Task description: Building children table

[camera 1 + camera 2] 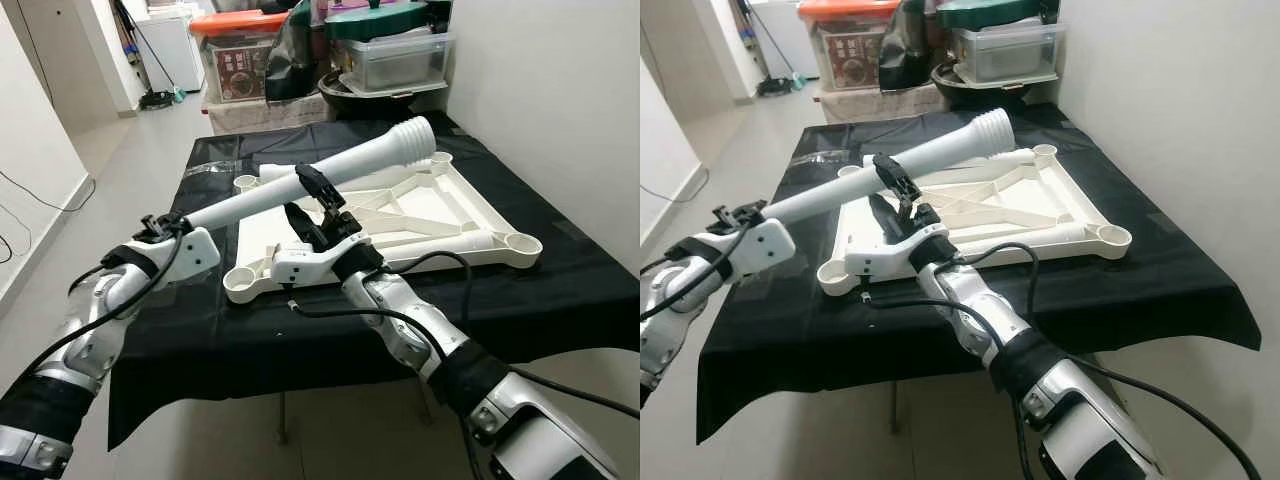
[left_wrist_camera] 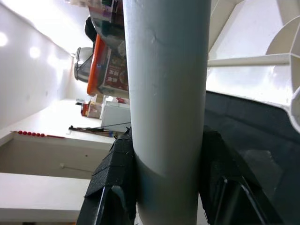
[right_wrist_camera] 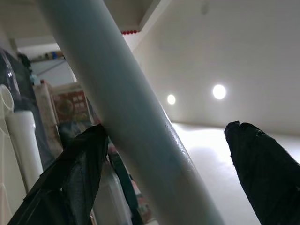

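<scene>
White table leg [image 1: 330, 170] slants above the upturned table frame [image 1: 470, 215]. My left tool [image 2: 166, 187] pinches its lower end. My right tool [image 3: 168, 154] is spread around its middle.

Counter [image 1: 1160, 270], draped in black cloth, carries a white tabletop panel [image 1: 1040, 210] lying underside up, ribs and corner sockets showing. White table leg [image 1: 930, 157], tubular with a ribbed end, slants above the panel, its ribbed end toward 1 o'clock. Left hand [image 1: 737, 216], at 9 o'clock, grips the leg's lower end. Right hand [image 1: 898, 192], centre frame, has one finger against the leg at mid-length; it is open around the leg. Stacked storage boxes [image 1: 1005, 50] stand at 12 o'clock beyond the counter. White wall [image 1: 1180, 100] at 3 o'clock.
</scene>
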### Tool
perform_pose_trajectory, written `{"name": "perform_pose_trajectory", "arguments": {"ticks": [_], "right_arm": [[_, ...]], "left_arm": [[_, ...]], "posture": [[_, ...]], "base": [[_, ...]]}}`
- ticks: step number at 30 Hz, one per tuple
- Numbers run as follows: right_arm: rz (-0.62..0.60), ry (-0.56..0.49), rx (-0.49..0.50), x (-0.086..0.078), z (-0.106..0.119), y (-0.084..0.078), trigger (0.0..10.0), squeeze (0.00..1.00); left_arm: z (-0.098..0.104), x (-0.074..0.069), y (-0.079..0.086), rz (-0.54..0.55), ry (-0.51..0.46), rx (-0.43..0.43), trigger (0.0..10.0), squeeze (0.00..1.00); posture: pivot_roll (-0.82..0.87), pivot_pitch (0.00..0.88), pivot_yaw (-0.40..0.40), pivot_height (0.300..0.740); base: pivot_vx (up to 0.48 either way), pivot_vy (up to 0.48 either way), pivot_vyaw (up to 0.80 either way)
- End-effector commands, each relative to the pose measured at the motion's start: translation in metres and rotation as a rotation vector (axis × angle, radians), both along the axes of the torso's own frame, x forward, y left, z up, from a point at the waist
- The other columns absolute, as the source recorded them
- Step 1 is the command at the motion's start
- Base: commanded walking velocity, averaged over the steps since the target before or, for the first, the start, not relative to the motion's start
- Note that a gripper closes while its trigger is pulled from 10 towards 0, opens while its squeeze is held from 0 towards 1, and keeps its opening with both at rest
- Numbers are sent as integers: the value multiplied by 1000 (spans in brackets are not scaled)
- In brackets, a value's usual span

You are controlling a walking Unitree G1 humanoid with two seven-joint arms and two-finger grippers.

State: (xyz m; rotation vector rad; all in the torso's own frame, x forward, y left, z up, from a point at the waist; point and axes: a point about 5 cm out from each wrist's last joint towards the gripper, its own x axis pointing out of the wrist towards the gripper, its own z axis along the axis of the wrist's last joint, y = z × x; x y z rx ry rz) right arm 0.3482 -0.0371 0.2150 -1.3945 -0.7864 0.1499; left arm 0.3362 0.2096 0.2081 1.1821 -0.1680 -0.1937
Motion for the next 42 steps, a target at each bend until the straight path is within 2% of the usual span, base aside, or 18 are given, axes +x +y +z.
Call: {"name": "perform_pose_trajectory", "arguments": {"ticks": [1, 6, 8, 15, 21, 27, 31, 42], "right_arm": [[6, -3, -41, 2, 0, 9, 10000, 0], [-21, 47, -83, 7, -8, 8, 10000, 0], [-45, 105, -129, 11, -18, 7, 10000, 0], [-94, 171, -157, 16, -27, 0, 10000, 0], [-133, 185, -159, 20, -29, -7, 10000, 0], [-243, 238, -167, 34, -35, -33, 10000, 0], [-277, 253, -180, 37, -39, -40, 10000, 0], [-284, 262, -193, 39, -44, -42, 10000, 0]], "left_arm": [[-11, -1, -8, -15, 38, 8, 10000, 0], [-19, -1, -18, -44, 63, 30, 10000, 0], [-24, -2, -26, -65, 79, 45, 10000, 0], [-34, -6, -37, -91, 100, 47, 10000, 0], [-40, -9, -41, -98, 112, 53, 10000, 0], [-47, -15, -46, -101, 132, 44, 10000, 0], [-48, -16, -49, -102, 133, 36, 10000, 0], [-50, -20, -54, -116, 135, 33, 10000, 0]], "posture": [[-42, 0, 54, 740], [-42, 0, 54, 740], [-47, 0, 52, 740], [-46, 0, 50, 740], [-46, 0, 50, 740], [-44, 0, 47, 740], [-44, 0, 47, 740], [-42, 0, 45, 740]], "base": [[0, 0, 0], [0, 0, 0], [0, 0, 0], [0, 0, 0], [0, 0, 0], [0, 0, 0], [0, 0, 0], [0, 0, 0]]}}
